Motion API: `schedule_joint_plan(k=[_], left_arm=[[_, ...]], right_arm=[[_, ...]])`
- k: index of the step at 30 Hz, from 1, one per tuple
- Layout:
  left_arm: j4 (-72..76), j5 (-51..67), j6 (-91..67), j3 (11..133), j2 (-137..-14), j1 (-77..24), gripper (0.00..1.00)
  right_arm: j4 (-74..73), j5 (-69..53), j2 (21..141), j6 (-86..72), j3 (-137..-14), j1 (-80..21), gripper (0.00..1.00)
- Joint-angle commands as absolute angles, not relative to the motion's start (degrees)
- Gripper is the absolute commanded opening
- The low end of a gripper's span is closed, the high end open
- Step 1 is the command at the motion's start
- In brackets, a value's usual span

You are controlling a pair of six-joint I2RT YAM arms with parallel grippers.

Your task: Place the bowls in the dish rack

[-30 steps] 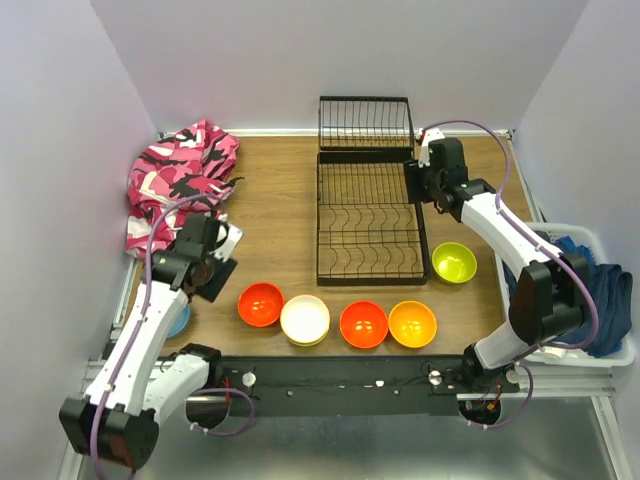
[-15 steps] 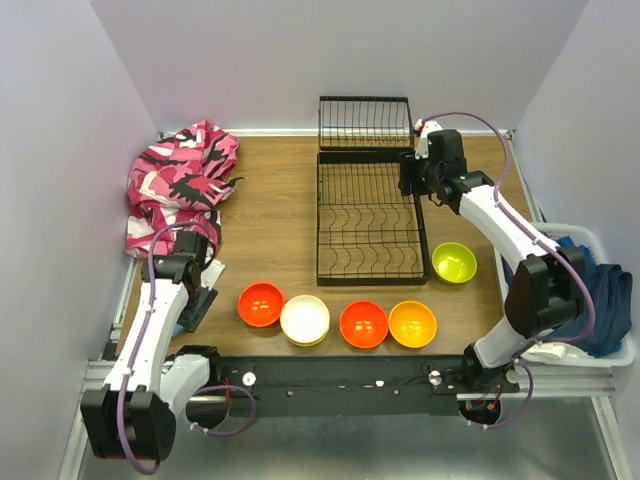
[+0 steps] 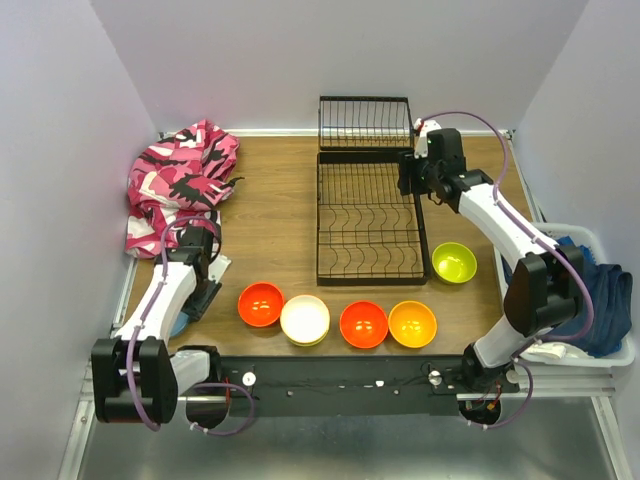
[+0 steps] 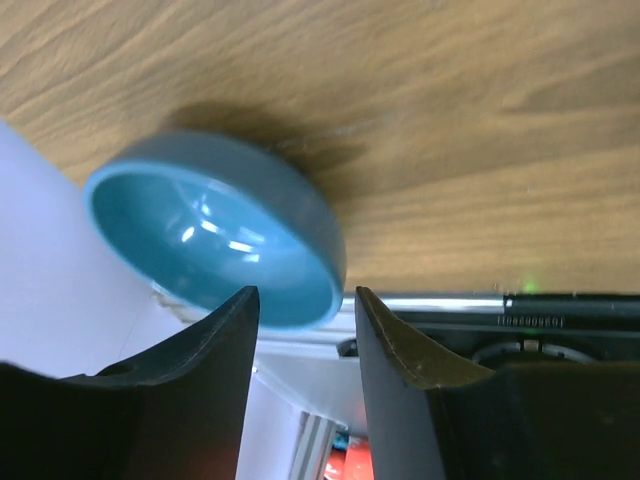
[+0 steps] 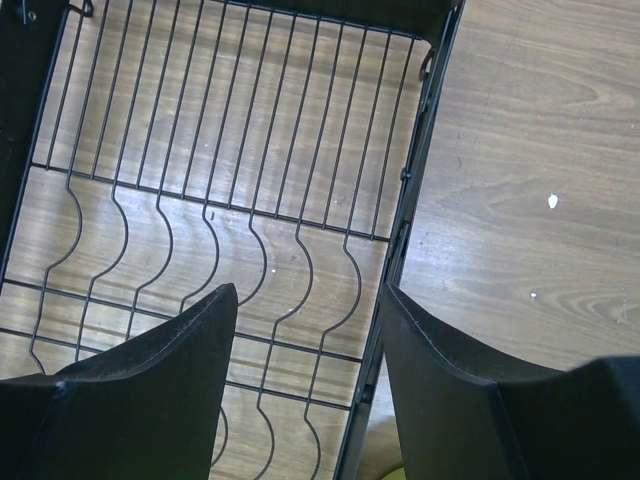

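The dish rack (image 3: 370,215) is empty, my left gripper (image 4: 303,297) spread before the blue bowl (image 4: 215,240) at the near-left corner, my right gripper (image 5: 307,292) spread too.

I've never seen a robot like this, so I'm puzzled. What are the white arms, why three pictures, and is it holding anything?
These are two robot arms, left and right, bolted to a table. Each ends in a pincer with two fingers. One picture is taken from above, looking down on everything. The other two come from small cameras on the wrists, so you see each pincer up close. On the table sit an empty black dish rack, a pink cloth, then a red bowl, cream bowl, orange-red bowl and orange bowl in a row, and a lime green bowl beside the rack. The left pincer is open, facing a blue bowl at the table's edge. The right pincer is open above the rack's right side. Neither holds anything.
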State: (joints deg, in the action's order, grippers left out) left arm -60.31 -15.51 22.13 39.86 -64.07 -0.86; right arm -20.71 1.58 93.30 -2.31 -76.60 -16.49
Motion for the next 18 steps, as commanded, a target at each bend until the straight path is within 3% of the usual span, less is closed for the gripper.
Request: schedule_joint_plan(k=[1, 3, 8, 15, 18], left_arm=[[-53.37, -13.45, 22.33, 38.24, -66.52, -0.53, 0.51], [-51.16, -14.94, 22.93, 37.62, -67.5, -0.53, 0.5], [-47.38, -14.33, 22.06, 36.39, -68.21, -0.53, 0.35], [-45.0, -15.29, 21.8, 33.92, -65.83, -0.53, 0.3], [-45.96, -14.68, 21.97, 35.24, -64.25, -0.53, 0.22]], right_arm=[[-22.76, 1.67, 93.43, -1.14, -79.63, -16.35, 0.66], [-23.11, 2.19, 93.51, -0.53, -80.41, -16.35, 0.66], [-25.82, 3.43, 94.22, 1.23, -82.26, -16.35, 0.65], [-30.58, 3.77, 98.34, 1.85, -87.88, -16.52, 0.63], [-32.34, 4.39, 101.24, 1.23, -92.28, -16.52, 0.61]])
